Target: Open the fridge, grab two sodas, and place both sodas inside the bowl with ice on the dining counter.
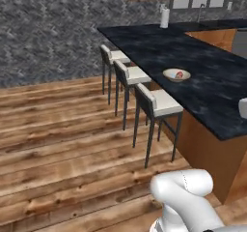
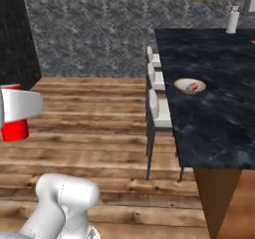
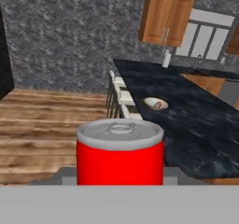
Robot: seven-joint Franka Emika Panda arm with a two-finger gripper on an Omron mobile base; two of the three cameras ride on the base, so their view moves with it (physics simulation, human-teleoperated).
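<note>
**Colour and Pattern Survey**

Soda can (image 3: 120, 155): solid red body, silver-grey top. A second red can (image 1: 179, 74) lies in the bowl (image 1: 170, 75), which has a tan rim and pale bluish-white inside. Bench (image 1: 202, 76): black slab with faint pale veining on a brown wood base. Chairs (image 1: 159, 105): white seats, dark grey legs. Floor (image 1: 62, 144): brown planks of mixed light and dark grain. Wall (image 1: 48, 28): mottled grey speckle. Upper cabinets (image 3: 166, 16): orange-brown wood. Paper towel roll (image 1: 164, 17) on the far bench: white. Robot arm (image 2: 64, 198): white.
</note>
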